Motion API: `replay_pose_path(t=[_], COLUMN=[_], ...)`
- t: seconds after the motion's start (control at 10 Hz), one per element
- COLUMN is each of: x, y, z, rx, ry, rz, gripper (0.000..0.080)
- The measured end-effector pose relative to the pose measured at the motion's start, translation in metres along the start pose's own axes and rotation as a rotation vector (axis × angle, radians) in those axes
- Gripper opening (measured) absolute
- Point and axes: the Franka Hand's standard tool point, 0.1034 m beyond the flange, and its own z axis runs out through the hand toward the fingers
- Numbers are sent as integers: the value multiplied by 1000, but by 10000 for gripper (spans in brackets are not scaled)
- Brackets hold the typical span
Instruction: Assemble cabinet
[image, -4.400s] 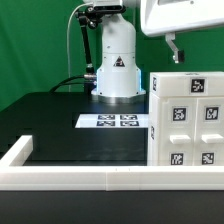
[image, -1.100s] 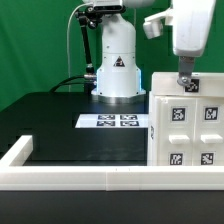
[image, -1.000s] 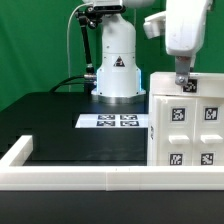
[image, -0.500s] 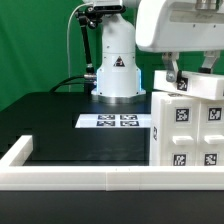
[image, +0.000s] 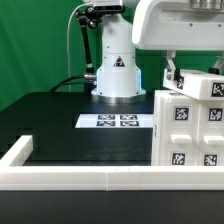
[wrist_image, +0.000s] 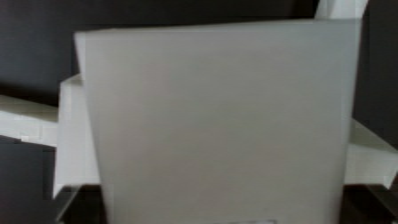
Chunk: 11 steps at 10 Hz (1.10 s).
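1. White boxy tagged cabinet stands at the table's 3 o'clock side in the exterior view.
2. Two-finger gripper hangs at the cabinet's 12 o'clock, fingers straddling its top panel.
3. Jaws stand wide around the panel; they grip it.

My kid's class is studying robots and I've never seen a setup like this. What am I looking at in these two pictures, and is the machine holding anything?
The white machine is a robot arm; its base stands at the back of a black table. One picture comes from a camera off the arm, the other from a camera on its wrist. The gripper, a two-fingered hand, reaches down onto the top of the cabinet, a white box with black-and-white tags. The fingers sit astride its top piece; they grip it. The wrist view shows mostly that white top. A flat marker board lies on the table, and a white rail runs along the front.
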Motion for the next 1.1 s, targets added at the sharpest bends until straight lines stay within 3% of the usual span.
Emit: replay_pose_path(t=[0.4,0.7,1.1], x=[1,2,3], y=[-2,-12,-10], z=[0,-2,-1], rx=[6,46,74], ry=[17,131,137], rz=[309,684,902], gripper=[560,561,561])
